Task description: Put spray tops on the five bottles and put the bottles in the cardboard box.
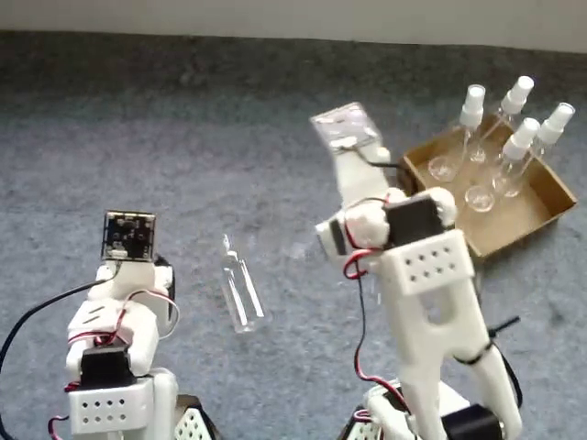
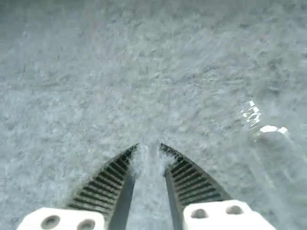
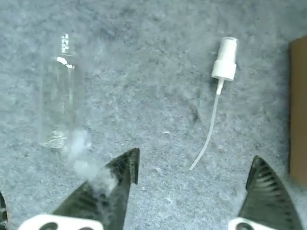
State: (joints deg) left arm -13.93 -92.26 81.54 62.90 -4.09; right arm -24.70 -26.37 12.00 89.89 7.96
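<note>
A clear bottle [image 1: 240, 293] without a top lies on its side on the grey carpet between the two arms, also seen as bottle [image 3: 60, 96] and bottle [image 2: 271, 148]. A loose white spray top [image 3: 223, 64] with its thin tube lies on the carpet ahead of my right gripper [image 3: 192, 172], which hangs open above the carpet and holds nothing. The bottle lies off to one side of it. My left gripper [image 2: 149, 147] is shut but for a narrow slit, empty, low over bare carpet beside the bottle. The cardboard box [image 1: 523, 215] holds several upright bottles with spray tops [image 1: 500, 137].
The right arm [image 1: 422, 275] stretches across the middle towards the box, whose edge [image 3: 300, 110] lies just beyond the spray top. The left arm [image 1: 124, 302] is at the near left. Grey carpet covers the whole table, open at the far left.
</note>
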